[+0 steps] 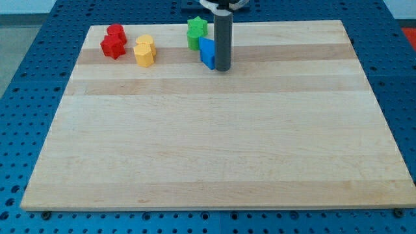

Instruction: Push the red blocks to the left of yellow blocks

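My tip (222, 69) grasps nothing, touching the blue block (207, 52) at its 3 o'clock. Green block (196, 32) at 12; red blocks (114, 41) at 9 of yellow blocks (145, 51).

Rod (222, 36) cut off by the view's top; blue block (207, 52), at my tip's (222, 69) left in the view, partly hidden behind it.

- On the wooden board (214, 143), every block sits near the view's top edge.
- The two red blocks (114, 41) lie farthest to the view's left, touching each other.
- The yellow blocks (145, 51) sit just beside them on the right.
- The green block (196, 32) lies further right, with the blue block (207, 52) just below it.
- My tip (222, 68) stands against the blue block's right side.
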{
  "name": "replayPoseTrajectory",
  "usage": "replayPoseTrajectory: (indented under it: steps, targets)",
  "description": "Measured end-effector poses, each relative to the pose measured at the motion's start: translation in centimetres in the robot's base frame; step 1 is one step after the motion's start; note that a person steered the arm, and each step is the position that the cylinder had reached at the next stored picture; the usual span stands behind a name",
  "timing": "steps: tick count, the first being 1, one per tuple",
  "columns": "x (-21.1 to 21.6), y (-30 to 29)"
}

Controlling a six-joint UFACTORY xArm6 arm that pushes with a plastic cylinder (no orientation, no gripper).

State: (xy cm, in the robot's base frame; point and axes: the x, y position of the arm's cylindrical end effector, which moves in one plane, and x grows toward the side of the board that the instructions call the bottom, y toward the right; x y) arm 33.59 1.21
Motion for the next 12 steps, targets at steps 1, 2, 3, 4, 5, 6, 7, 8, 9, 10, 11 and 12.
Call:
replayPoseTrajectory:
  steps: [1, 2, 3, 4, 5, 6, 7, 8, 9, 10, 11, 12]
  targets:
    - [0.8, -0.1]
    - [6.8, -8.9]
    - [6.8, -11.2]
    - [4.4, -10.4]
    - [1.0, -10.2]
    - [-2.8, -10.2]
    - [-5.7, -10.0]
    - [-7.6, -9.9]
    - [-9.3, -10.9]
    - [-11.3, -13.3]
    - [-13.2, -15.4]
    - [-14.3, -16.7]
